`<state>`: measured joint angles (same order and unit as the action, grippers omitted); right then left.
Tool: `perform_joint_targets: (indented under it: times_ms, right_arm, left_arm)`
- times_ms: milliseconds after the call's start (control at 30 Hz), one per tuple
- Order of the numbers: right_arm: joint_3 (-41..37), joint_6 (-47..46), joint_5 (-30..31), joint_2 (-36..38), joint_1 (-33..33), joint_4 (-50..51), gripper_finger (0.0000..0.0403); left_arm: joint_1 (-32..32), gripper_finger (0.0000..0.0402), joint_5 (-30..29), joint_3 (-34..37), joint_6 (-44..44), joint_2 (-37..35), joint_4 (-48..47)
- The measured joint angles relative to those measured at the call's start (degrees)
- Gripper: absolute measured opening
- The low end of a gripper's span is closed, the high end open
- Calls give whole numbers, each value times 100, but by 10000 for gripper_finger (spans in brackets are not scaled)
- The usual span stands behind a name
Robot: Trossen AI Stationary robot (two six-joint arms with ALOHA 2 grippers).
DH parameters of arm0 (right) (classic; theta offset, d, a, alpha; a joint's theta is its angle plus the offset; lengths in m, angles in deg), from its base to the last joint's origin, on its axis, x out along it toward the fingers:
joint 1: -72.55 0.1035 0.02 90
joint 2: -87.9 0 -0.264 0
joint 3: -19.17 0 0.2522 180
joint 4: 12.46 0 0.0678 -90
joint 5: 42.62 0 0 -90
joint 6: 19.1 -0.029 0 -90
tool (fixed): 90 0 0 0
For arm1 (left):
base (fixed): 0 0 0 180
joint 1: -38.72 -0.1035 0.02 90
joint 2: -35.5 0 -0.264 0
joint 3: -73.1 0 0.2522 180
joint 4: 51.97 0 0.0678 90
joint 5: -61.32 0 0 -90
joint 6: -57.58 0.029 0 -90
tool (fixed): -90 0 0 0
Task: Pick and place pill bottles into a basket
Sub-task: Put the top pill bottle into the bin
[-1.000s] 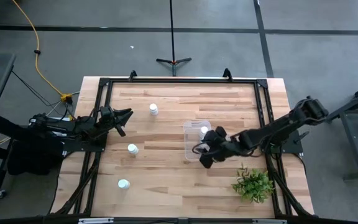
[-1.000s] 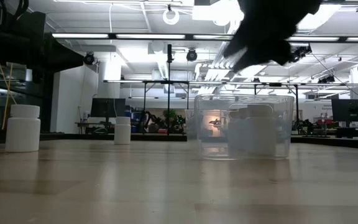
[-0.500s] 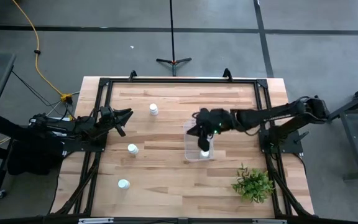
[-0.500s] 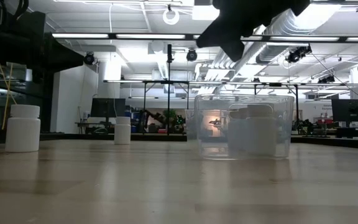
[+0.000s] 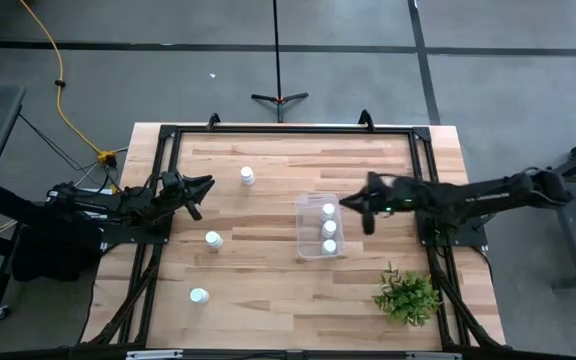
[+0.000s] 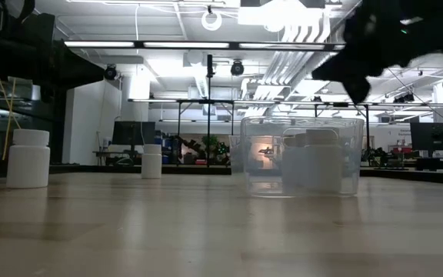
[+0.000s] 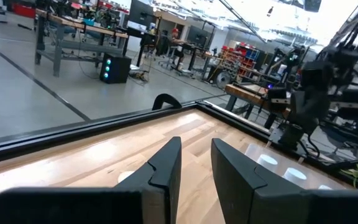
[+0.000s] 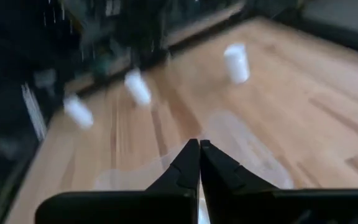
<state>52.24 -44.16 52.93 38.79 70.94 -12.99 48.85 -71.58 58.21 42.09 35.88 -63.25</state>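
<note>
Pill bottles: three in basket [image 5: 319, 228], three loose on desk [image 5: 268, 270] left [image 5: 214, 239]. Right gripper [image 5: 366, 213] beside basket, fingers together, empty. Left gripper [image 5: 200, 186] parked, fingers slightly apart. Risk: reaching across could clip basket rim.

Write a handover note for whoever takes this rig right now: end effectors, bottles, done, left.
Right end effector: shut, empty, raised just right of the bin.
Left end effector: slightly open, empty, parked at the table's left edge.
Done: three bottles stand in a row inside the bin.
Left: three bottles on the table, one at the far side, one mid-left, one near-left.
</note>
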Motion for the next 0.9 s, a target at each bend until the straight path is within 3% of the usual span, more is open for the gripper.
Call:
perform_joint_targets:
  times_ms: [167,500,733,900]
  right_arm:
    - [-648,242,134,1459,37,-48,1]
    - [-677,776,290,3687,233,1756,0]
    - [-1597,1080,30,4720,323,558,0]
    - [-1868,1039,138,4843,323,618,0]
  left_arm:
    - [-2,124,-2,0,0,0,-1]
    - [-2,124,-9,0,0,0,-6]
    - [-1,124,-16,0,1,0,-7]
    - [-1,124,-92,1,8,0,-10]
